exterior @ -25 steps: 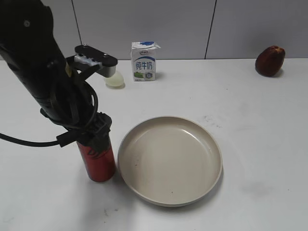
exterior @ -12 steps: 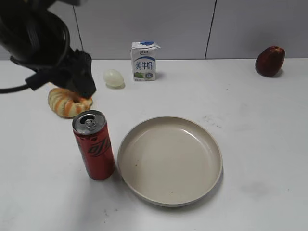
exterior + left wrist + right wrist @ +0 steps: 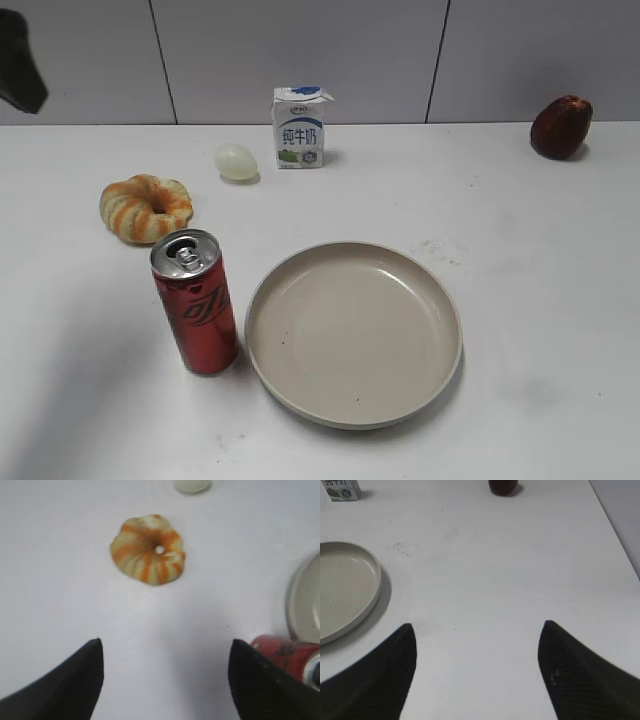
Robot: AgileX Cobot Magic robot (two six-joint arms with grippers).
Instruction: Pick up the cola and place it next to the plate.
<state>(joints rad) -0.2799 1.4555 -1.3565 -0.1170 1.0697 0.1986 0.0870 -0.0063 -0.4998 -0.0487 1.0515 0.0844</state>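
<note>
The cola, a tall slim red can with a silver pull-tab top, stands upright on the white table just left of the plate, a large round beige plate with a raised rim. In the left wrist view the cola shows at the lower right beside the plate's edge. My left gripper is open and empty, high above the table and left of the can; only a dark bit of it shows at the exterior view's top left. My right gripper is open and empty over bare table right of the plate.
A striped orange doughnut-shaped bread lies behind the can. A pale egg and a white-and-blue milk carton stand at the back. A dark red fruit sits at the back right.
My left gripper let go of the cola and rose up and away to the top left. The can stays standing beside the plate.
</note>
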